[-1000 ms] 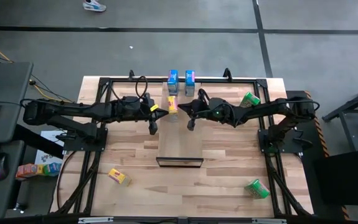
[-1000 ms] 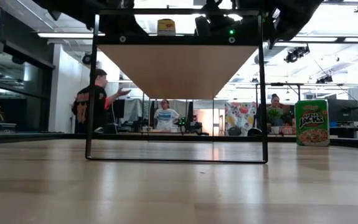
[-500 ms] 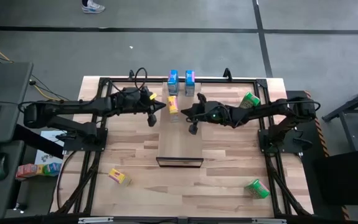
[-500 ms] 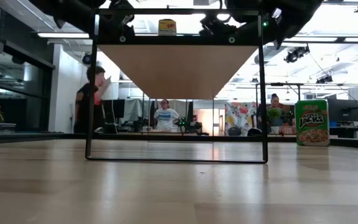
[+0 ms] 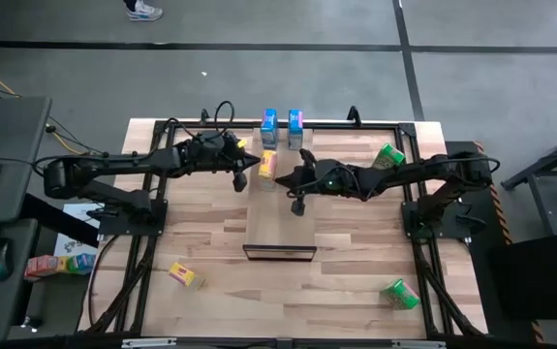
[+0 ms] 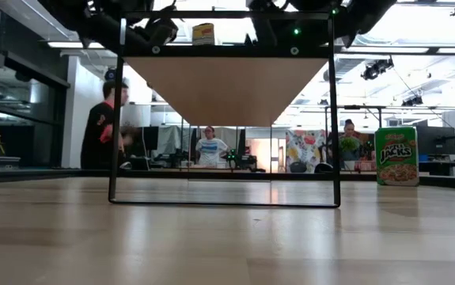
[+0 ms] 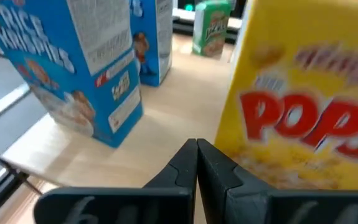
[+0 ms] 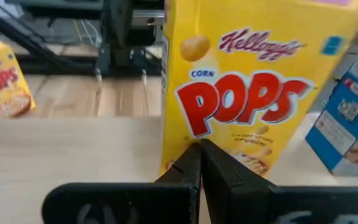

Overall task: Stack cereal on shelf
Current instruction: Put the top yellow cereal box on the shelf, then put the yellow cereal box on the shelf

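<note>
A yellow Corn Pops box (image 5: 267,164) stands upright on the shelf (image 5: 280,228), just in front of two blue Rice Krispies boxes (image 5: 282,120) that stand side by side at the back of the shelf. The left claw (image 5: 239,180) is near the yellow box on one side. The right claw (image 5: 297,202) is near it on the other side. In each wrist view, that claw's two fingers are pressed together and hold nothing. The right claw seems to touch the box.

Other boxes are not on the shelf yet. One yellow box (image 5: 185,275) lies on the table (image 5: 355,291) near the front left. One green box (image 5: 399,294) lies near the front right. Another green box (image 5: 388,155) is near the back right by the right arm.

A little box like this is likely very light. It is thin card, so it is a bit stiff but would dent if squeezed hard. Its sides look smooth and may slip. It is tall and thin, so a bump could tip it over. A good place to hold it is probably across the two narrow sides, near the middle, with a soft squeeze.
</note>
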Tool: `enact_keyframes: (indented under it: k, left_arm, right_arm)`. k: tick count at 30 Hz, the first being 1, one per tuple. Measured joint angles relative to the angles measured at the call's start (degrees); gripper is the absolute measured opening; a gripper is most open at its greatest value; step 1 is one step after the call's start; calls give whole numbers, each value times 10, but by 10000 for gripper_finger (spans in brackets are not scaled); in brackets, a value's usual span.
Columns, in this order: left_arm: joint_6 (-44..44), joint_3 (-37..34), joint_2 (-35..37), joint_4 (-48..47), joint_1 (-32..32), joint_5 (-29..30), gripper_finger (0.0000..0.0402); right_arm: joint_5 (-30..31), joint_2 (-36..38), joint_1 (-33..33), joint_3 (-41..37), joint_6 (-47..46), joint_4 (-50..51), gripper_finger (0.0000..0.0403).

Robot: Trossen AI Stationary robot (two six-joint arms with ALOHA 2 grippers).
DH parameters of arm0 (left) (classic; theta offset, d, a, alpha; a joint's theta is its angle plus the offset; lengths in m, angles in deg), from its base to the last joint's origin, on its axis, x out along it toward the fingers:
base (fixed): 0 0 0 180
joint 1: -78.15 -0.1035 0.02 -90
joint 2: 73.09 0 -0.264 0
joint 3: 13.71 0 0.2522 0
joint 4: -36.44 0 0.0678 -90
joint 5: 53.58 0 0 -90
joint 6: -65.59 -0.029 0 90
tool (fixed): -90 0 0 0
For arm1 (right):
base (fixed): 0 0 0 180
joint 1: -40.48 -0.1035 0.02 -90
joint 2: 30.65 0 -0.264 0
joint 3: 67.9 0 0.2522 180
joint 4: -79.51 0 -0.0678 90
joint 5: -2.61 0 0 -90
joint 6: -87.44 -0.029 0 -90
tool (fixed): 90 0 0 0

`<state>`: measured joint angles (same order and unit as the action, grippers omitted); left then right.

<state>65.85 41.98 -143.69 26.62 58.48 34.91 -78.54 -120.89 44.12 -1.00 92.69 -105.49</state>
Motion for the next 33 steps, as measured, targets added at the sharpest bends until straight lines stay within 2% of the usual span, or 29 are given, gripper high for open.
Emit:
enact_keyframes:
  k: [5, 9, 12, 17, 20, 26, 33]
  left_arm:
    - [-4, 0, 22, -54, -3, 6, 0]
    - [-5, 0, 90, -116, -9, 11, 0]
    - [-5, -2, 144, -142, -13, 14, 0]
    - [-1, -56, 230, -74, -13, 5, 0]
    - [18, -107, 270, -9, -12, 4, 0]
    - [46, -157, 305, 21, -13, 5, 0]
    - [55, -159, 304, 21, -13, 4, 0]
  right_arm:
    - [58, 4, 1, 18, 25, 82, 0]
    - [124, 40, 1, 25, 31, 199, 0]
    - [153, 88, 1, 24, -1, 298, 0]
    - [160, 170, -5, 24, -104, 477, 0]
    - [143, 209, -20, 23, -150, 549, 0]
    - [97, 265, -37, 23, -217, 588, 0]
    - [124, 281, -37, 23, -217, 584, 0]
